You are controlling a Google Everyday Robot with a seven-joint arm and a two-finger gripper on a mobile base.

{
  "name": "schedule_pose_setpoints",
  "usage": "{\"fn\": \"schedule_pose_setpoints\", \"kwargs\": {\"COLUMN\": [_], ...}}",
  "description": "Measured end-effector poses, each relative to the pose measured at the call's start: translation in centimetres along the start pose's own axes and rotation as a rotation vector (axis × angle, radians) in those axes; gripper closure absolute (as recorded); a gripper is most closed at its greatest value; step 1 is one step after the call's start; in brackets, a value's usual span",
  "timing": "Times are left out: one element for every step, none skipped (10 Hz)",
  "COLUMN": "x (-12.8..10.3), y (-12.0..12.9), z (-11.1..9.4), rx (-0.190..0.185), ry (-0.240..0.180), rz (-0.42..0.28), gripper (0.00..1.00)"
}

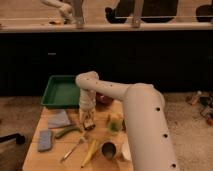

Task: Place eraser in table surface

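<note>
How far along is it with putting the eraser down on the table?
Carrying looks done: the gripper is down at the table surface, beside the folded cloth. In hand: the small dark bit at its tip may be the eraser, though I can't be sure. Left: letting go and lifting the arm away.

The thick white tubular robot arm extends from lower right, bends at a rounded elbow and hangs vertically. Its end effector points down, low over the light tan wooden worktop.
</note>
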Motion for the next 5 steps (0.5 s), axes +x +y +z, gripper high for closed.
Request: {"fn": "schedule_pose_setpoints", "kwargs": {"x": [-0.02, -0.01, -0.01, -0.04, -0.11], "y": [-0.09, -0.22, -0.44, -0.55, -0.53], "z": [0.17, 0.43, 0.32, 0.4, 0.39], "rx": [-0.014, -0.03, -0.038, -0.047, -0.056], "ry": [0.005, 0.011, 0.012, 0.018, 0.021], "rz": [0.007, 0.012, 0.02, 0.028, 0.033], "gripper": [1.0, 0.98, 0.9, 0.78, 0.69]}}
